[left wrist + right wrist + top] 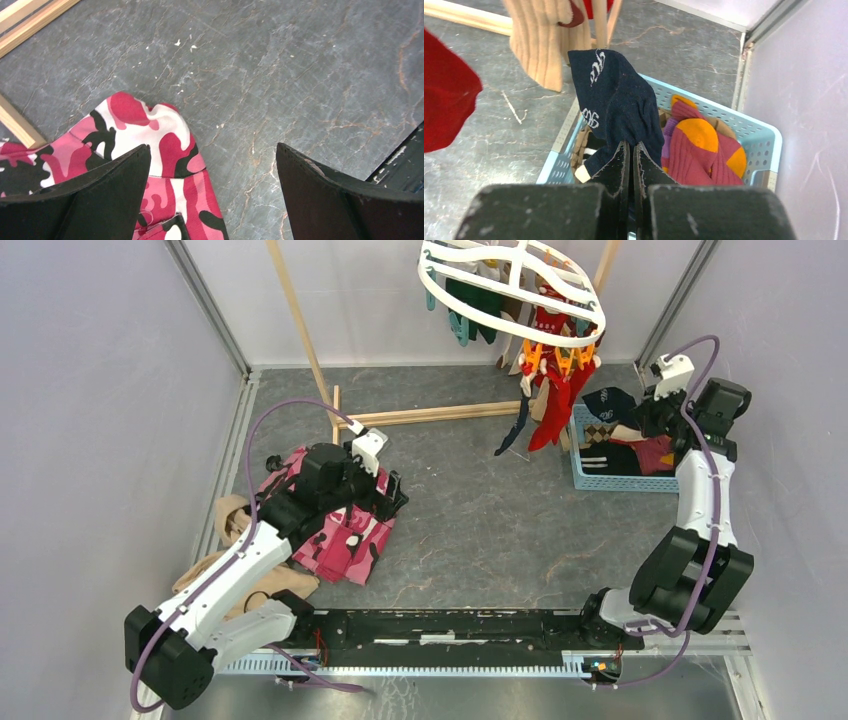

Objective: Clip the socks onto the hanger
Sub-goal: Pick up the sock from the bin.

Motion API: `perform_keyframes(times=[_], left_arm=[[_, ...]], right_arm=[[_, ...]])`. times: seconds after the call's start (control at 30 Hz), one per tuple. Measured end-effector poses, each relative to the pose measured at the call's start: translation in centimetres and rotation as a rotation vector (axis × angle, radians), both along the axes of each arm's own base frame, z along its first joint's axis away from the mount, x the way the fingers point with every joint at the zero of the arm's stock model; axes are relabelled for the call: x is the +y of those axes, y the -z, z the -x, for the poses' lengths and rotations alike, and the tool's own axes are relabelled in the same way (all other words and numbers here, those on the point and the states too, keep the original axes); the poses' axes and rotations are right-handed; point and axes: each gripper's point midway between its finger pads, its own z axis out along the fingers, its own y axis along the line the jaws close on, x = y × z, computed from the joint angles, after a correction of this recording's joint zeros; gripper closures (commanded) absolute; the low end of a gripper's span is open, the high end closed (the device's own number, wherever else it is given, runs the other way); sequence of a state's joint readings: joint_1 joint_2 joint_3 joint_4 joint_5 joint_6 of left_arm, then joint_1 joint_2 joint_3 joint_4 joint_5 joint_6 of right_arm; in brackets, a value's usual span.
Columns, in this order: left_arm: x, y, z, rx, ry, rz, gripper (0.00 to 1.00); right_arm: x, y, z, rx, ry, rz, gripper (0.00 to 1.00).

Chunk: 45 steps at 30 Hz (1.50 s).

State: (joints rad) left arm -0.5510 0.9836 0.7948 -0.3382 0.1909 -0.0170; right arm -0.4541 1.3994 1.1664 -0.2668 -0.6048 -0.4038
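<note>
Our right claw [630, 146] pinches one navy sock [616, 100] above one blue basket [760, 145]; our left claw [212, 147] is wide open, empty.

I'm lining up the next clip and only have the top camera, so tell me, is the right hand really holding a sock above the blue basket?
Observer: Yes. The right wrist view shows the right hand shut on a navy sock with white lettering, held above the basket.
Operator: What else is in the basket?
Observer: A ribbed maroon sock with orange patches lies inside.
Operator: And the left hand?
Observer: The left wrist view shows the left hand open and empty, with the edge of the pink camouflage cloth below it.
</note>
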Motion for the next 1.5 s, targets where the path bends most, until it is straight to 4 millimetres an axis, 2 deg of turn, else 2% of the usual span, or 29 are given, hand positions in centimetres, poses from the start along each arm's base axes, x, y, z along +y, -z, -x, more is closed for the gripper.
perform_keyframes(times=[0.23,0.37,0.53,0.7,0.8,0.87,1.07,1.27,1.5], left_arm=[[-1.6,-2.8,1.5,-0.061,0.096,0.13,0.0],[-3.4,-4.5,2.8,-0.091,0.182,0.277,0.0],[-5.5,-4.8,4.2,-0.057,0.249,0.453,0.02],[-9.1,-2.7,7.2,-0.007,0.327,0.553,0.04],[-12.1,-1.0,9.4,0.031,0.373,0.583,0.1],[-13.6,-0.1,9.9,0.047,0.375,0.594,0.16],[-17.8,2.5,9.3,0.108,0.331,0.6,0.23],[-22.0,2.0,8.5,0.116,0.318,0.631,0.28],[-23.6,3.9,7.1,0.16,0.245,0.615,0.29]], right_arm=[[3.0,1.5,1.8,0.05,-0.152,-0.064,1.0],[5.7,3.9,4.6,0.099,-0.231,-0.134,1.0],[9.7,7.0,8.6,0.156,-0.319,-0.223,1.0],[14.0,8.6,11.4,0.184,-0.425,-0.301,1.0],[16.8,8.7,12.7,0.161,-0.497,-0.368,0.97],[18.2,8.8,13.5,0.156,-0.53,-0.41,0.97],[21.4,8.2,14.9,0.151,-0.63,-0.504,0.98],[22.4,7.7,15.1,0.17,-0.654,-0.557,0.99],[23.6,7.5,15.5,0.194,-0.687,-0.575,0.99]])
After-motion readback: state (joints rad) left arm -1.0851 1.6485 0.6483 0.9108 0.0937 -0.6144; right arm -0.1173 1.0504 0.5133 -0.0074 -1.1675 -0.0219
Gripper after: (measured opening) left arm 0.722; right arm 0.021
